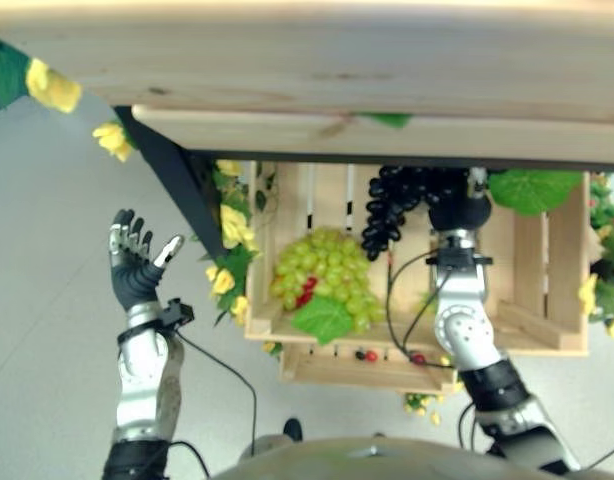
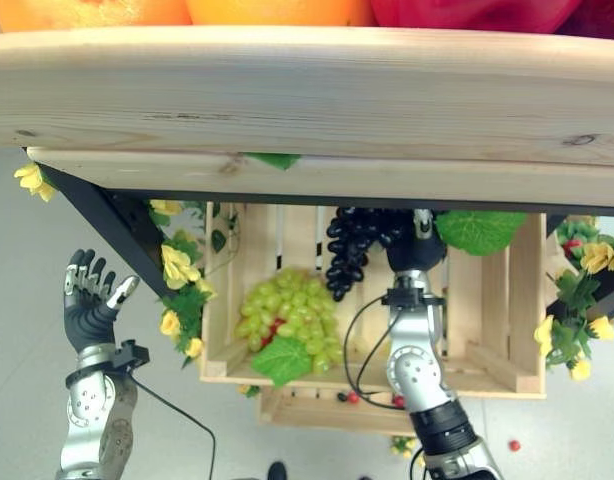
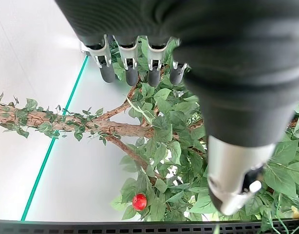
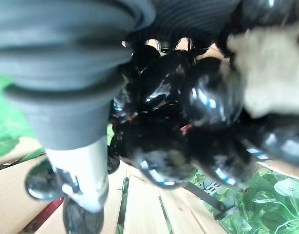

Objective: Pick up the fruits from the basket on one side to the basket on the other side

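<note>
Right wrist view is showing the right hand (image 4: 86, 146) opening round a bunch of black grapes (image 4: 183, 126), the glossy berries pressing right up against the palm and a thumb curling beside them. Judging by the way the bunch is dangling in the head views, it is handling as a loose, floppy cluster: fairly light, smooth-skinned and likely slippery, with berries that could be pulling off if squeezed hard or swung. The safest hold is probably up near the stalk end, where the hand is sitting now, letting the rest hang.

From the head, the right arm is reaching straight forward and up, wrist raised, releasing the black grapes (image 1: 397, 205) above the wooden crate (image 1: 557, 270) and just under the edge of the wooden shelf (image 1: 317, 70). Lower in the crate, a bunch of green grapes (image 1: 327, 270) is lying with a green leaf (image 1: 322, 318) at its near end, a few small red berries beside it.

Off to the side, the left hand (image 1: 137, 262) is hovering over the floor, palm forward, fingers spread wide and holding nothing.
</note>
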### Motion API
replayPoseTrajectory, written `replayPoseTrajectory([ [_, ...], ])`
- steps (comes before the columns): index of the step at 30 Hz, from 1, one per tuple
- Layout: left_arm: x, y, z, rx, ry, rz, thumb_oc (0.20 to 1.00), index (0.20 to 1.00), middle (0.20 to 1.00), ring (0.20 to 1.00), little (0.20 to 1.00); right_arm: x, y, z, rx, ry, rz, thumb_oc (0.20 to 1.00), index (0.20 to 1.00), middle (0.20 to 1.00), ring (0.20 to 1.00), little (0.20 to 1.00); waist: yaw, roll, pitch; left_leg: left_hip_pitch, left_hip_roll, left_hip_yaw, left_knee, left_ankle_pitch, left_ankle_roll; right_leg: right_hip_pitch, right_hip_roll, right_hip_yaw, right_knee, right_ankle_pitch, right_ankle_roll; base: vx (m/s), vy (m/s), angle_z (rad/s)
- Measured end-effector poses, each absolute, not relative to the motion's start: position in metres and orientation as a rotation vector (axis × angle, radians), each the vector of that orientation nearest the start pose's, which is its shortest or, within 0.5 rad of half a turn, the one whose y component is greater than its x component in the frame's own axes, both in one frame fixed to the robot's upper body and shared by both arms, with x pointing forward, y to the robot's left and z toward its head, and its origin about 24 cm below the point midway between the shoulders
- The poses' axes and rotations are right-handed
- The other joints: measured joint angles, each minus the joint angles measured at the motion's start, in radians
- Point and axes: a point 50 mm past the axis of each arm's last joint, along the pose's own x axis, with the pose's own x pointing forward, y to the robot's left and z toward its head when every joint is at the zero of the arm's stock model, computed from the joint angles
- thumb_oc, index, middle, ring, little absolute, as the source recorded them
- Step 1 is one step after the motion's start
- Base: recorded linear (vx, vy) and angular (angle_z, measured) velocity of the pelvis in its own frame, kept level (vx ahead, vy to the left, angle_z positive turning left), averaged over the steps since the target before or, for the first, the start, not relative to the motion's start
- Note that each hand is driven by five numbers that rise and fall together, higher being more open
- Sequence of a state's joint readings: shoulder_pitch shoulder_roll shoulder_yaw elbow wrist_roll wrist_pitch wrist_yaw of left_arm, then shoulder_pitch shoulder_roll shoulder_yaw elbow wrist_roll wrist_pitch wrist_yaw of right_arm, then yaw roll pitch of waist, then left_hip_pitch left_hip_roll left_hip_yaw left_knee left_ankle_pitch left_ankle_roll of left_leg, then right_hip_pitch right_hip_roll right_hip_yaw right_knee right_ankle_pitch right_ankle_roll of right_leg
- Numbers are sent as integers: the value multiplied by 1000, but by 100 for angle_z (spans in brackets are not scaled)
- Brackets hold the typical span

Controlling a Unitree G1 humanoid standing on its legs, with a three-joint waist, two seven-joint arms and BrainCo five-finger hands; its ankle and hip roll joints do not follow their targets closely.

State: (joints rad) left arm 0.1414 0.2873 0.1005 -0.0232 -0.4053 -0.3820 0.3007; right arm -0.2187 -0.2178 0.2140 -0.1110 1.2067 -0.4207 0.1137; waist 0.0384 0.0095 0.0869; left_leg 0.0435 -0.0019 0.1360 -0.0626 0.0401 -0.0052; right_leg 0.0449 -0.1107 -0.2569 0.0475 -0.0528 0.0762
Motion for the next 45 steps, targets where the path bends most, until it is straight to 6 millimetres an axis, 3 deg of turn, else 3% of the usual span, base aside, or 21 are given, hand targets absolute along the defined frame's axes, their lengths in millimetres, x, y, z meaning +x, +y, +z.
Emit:
replayPoseTrajectory([
  [4, 213, 252, 66, -127, -289, 446, 1000, 1000, 1000, 1000, 1000, 274, -149, 140, 1008, -535, 294, 1000, 1000, 1000, 1000, 1000, 0, -3, -2, -1, -1, -1, 0, 0, 0, 0, 0, 0, 0, 0, 0, 0, 0, 0],
  [7, 213, 252, 66, -125, -289, 440, 1000, 1000, 1000, 1000, 1000, 273, -155, 138, 879, -518, 289, 1000, 1000, 1000, 1000, 1000, 1, -12, -7, -3, -1, -3, -1, 0, 0, -1, -1, 0, 0, 0, 0, 0, 0, 0],
  [8, 213, 252, 66, -121, -290, 435, 1000, 1000, 1000, 1000, 1000, 272, -161, 136, 737, -497, 288, 1000, 1000, 1000, 1000, 1000, 2, -16, -9, -4, -1, -3, -3, 0, 0, -3, -1, 0, 0, -1, 0, 10, -14, 4],
  [10, 212, 255, 68, -96, -288, 414, 1000, 1000, 1000, 1000, 1000, 269, -184, 131, 283, -437, 253, 1000, 1000, 1000, 1000, 1000, 3, -22, -9, -7, -4, -5, -6, 1, 1, -6, -3, 1, -1, -1, 1, 8, -7, 3],
  [11, 212, 256, 68, -85, -286, 405, 1000, 1000, 1000, 1000, 1000, 269, -191, 131, 168, -425, 239, 1000, 1000, 1000, 1000, 1000, 3, -22, -9, -9, -4, -5, -6, 1, 2, -8, -3, 1, -1, -1, 1, 0, 0, 0],
  [12, 212, 260, 70, -63, -289, 396, 1000, 1000, 1000, 1000, 1000, 270, -206, 135, -96, -411, 193, 1000, 1000, 1000, 1000, 1000, 2, -23, -9, -21, -3, -5, -6, 1, 2, -15, -3, 1, -1, -1, 1, 0, 0, 0],
  [15, 213, 260, 73, -34, -295, 365, 1000, 1000, 1000, 1000, 1000, 271, -220, 144, -490, -432, 102, 1000, 1000, 1000, 1000, 1000, -2, -30, -5, -21, -1, -3, -8, 2, 2, -13, 2, 1, -9, 0, 0, -11, -2, -1],
  [19, 216, 255, 82, 41, -319, 319, 1000, 1000, 1000, 1000, 1000, 280, -234, 159, -1336, -459, 82, 1000, 1000, 1000, 1000, 1000, 0, -50, 18, -24, -1, -2, -1, 3, 1, -14, 3, 1, -17, 2, 0, -19, -1, 0],
  [23, 219, 254, 84, 83, -314, 305, 1000, 1000, 1000, 1000, 1000, 289, -227, 178, -1699, -574, 39, 1000, 1000, 1000, 1000, 1000, -1, -66, 36, -24, 0, -1, -1, 2, 0, -14, 4, 1, -18, 2, 0, -35, -3, 0],
  [29, 220, 253, 82, 107, -295, 296, 1000, 1000, 1000, 1000, 1000, 294, -219, 188, -1922, -629, 95, 1000, 1000, 1000, 1000, 1000, -1, -86, 59, -24, 0, -1, -1, 2, 0, -15, 4, 1, -16, 2, 5, -30, 2, 1],
  [38, 220, 252, 81, 127, -285, 278, 1000, 1000, 1000, 1000, 1000, 293, -222, 192, -1947, -605, 136, 1000, 1000, 1000, 1000, 1000, 0, -100, 72, -37, 0, -2, 4, 2, 0, -25, 4, 1, -16, 4, 4, -4, 0, 0],
  [45, 219, 260, 84, 138, -289, 291, 1000, 1000, 1000, 1000, 1000, 280, -224, 211, -1984, -595, 247, 1000, 1000, 1000, 1000, 1000, -1, -100, 86, -35, -2, -4, 5, 2, 0, -13, 3, -2, -29, 9, 1, -1, -1, 2],
])
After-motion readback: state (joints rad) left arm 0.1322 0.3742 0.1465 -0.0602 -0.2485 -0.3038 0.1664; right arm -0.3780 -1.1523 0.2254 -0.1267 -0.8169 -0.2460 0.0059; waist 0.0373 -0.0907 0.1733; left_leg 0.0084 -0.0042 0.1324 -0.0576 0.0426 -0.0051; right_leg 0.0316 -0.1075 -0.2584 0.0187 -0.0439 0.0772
